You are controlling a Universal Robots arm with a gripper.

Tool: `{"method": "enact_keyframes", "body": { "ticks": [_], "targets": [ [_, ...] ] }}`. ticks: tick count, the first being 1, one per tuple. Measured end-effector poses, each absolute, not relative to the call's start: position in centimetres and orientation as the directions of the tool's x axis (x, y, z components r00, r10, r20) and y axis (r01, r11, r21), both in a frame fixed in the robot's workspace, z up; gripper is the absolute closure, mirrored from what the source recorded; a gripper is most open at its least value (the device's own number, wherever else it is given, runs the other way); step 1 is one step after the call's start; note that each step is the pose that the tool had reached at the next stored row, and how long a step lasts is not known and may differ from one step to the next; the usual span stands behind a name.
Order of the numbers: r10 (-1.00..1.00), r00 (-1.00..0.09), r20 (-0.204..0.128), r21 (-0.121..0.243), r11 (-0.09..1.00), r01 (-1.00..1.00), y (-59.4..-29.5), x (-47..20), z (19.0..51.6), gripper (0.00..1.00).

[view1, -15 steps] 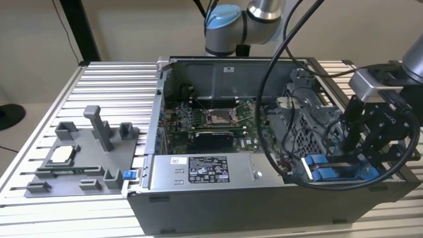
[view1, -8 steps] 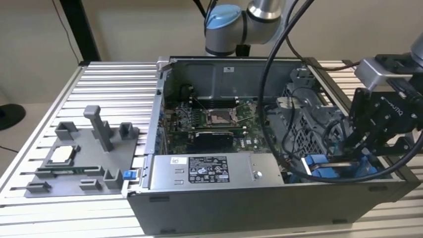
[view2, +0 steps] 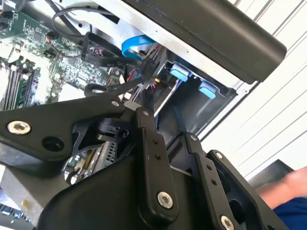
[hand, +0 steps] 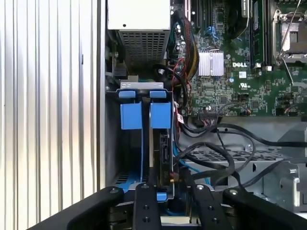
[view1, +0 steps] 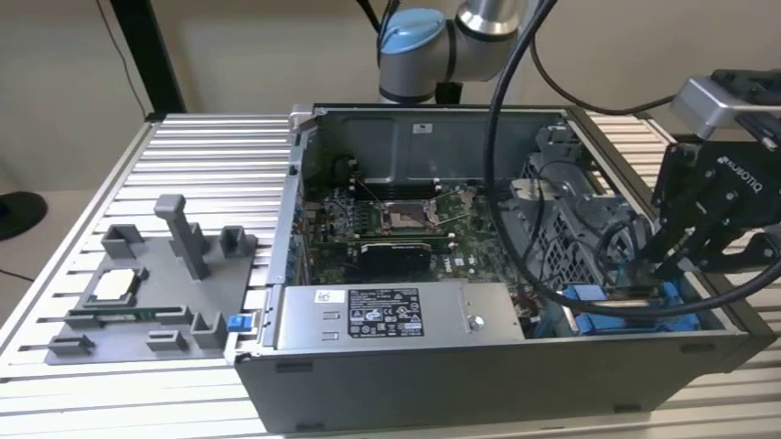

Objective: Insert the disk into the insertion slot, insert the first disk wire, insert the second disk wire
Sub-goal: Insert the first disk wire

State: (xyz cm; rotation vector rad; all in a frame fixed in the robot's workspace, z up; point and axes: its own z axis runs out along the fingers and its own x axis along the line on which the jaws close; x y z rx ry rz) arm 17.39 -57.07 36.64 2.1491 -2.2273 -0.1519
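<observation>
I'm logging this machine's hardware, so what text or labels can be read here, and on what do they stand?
On the sticker of the power-supply box: print too small to read.
On the motherboard: a white maker's mark, not quoted; other lettering too small.
On the gripper: a white maker's mark on its body, not quoted.

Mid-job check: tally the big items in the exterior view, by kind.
Computer case: 1
Power supply: 1
Grey fixture: 1
Gripper: 1
Total: 4
</observation>
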Motion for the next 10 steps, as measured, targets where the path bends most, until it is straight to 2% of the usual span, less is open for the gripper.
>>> {"method": "enact_keyframes", "body": {
  "ticks": [10],
  "targets": [
    [-0.998,-0.038,-0.04,0.11,0.033,-0.993,-57.0,19.6,36.9,0.0]
  ]
}}
